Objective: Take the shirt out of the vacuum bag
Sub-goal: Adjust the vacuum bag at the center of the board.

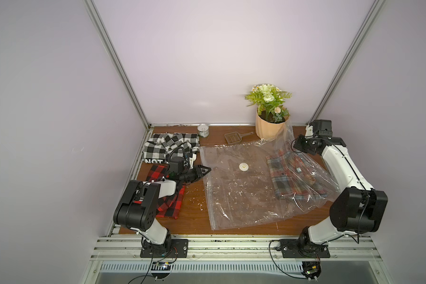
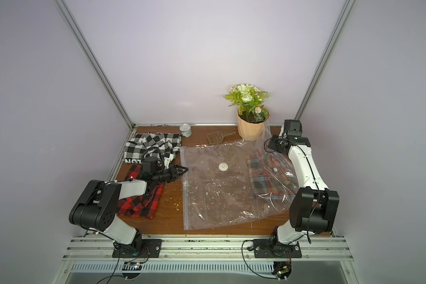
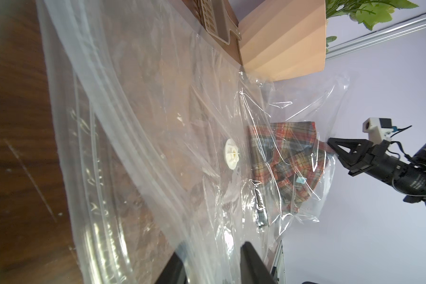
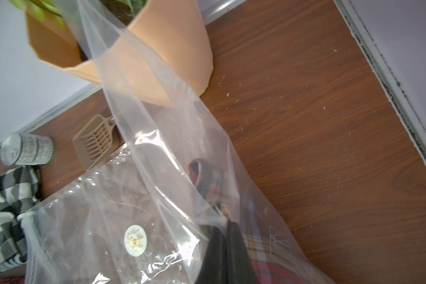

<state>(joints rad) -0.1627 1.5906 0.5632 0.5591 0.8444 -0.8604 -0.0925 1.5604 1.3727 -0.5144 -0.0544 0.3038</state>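
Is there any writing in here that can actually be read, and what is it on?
"NOT": white capitals on a black band of the checked cloth; more may be hidden.
On the can: printed label, too blurred to read.
On the vacuum bag: faint lettering near the flower pot, too faint to read.
On the right arm: tiny white print, too small to read.

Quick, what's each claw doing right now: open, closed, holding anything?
Left claw: open, at the vacuum bag's zip edge.
Right claw: shut on the vacuum bag, seemingly pinching the shirt through it.
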